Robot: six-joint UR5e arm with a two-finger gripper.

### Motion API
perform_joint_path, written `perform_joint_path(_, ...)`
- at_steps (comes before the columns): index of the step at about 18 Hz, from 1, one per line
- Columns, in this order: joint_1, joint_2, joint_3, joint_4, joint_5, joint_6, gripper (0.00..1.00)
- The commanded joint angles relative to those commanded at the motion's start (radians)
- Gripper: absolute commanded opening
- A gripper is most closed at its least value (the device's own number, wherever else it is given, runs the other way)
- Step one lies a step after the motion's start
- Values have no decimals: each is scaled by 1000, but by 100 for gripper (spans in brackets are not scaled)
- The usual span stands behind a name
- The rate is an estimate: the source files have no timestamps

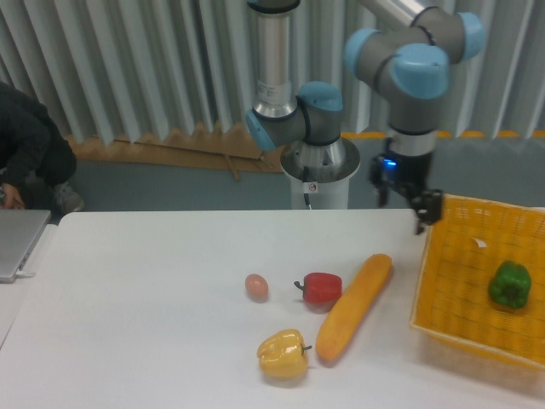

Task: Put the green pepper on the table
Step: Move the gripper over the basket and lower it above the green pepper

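Note:
The green pepper lies inside the yellow woven basket at the right end of the white table. My gripper hangs above the table's back edge, just left of the basket's far-left corner and up-left of the pepper. It points down, looks open, and holds nothing. The dark fingers are well apart from the pepper.
In the middle of the table lie a red pepper, a long orange vegetable, a yellow pepper and a small pinkish egg. A laptop sits at the left edge, beside a person.

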Motion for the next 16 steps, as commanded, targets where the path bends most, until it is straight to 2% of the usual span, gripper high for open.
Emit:
perform_joint_path(3, 19, -43, 11, 71, 2, -23, 100)
perform_joint_path(6, 17, -48, -14, 94, 6, -81, 100)
perform_joint_path(8, 35, -48, -24, 149, 11, -135, 100)
perform_joint_path(11, 72, -103, -21, 161, 23, -108, 100)
perform_joint_path(16, 77, -202, -21, 174, 72, -83, 100)
